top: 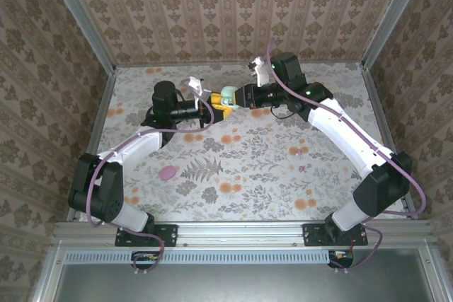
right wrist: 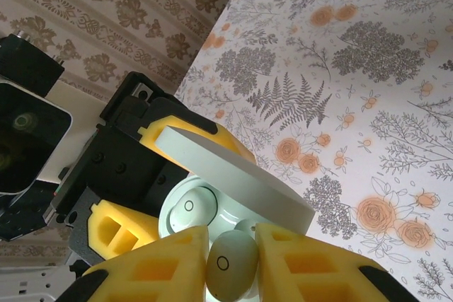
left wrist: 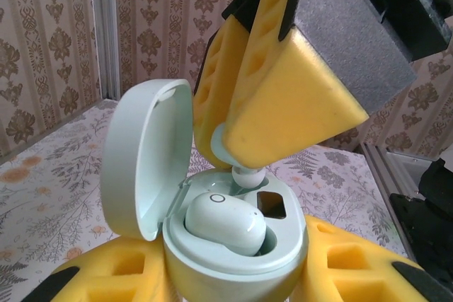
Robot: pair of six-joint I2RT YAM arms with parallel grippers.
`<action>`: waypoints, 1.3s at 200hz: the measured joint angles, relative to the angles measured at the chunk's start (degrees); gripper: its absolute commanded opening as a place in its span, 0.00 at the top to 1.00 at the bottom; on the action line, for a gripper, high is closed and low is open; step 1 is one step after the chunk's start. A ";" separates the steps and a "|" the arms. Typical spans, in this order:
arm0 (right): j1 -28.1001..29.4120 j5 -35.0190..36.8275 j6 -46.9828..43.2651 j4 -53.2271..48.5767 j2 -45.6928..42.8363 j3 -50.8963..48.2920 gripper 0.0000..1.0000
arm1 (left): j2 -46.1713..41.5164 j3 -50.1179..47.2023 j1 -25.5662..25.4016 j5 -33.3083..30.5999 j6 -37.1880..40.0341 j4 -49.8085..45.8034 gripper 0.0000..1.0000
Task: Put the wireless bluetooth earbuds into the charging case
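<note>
Floral tabletop; left arm and right arm meet over its far middle. Left claw is closed around the base of the mint charging case, whose lid is swung open. Right claw is closed on 1 earbud, pinched between yellow foam fingers just above the case's empty slot; contact unclear. The other earbud sits in its slot. A small pink item lies on the tabletop near the left arm.
</note>
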 measured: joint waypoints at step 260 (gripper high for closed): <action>-0.28 4.52 0.17 -1.95 -1.25 0.74 0.61 | 0.26 0.00 0.00 -1.16 1.40 -0.46 0.78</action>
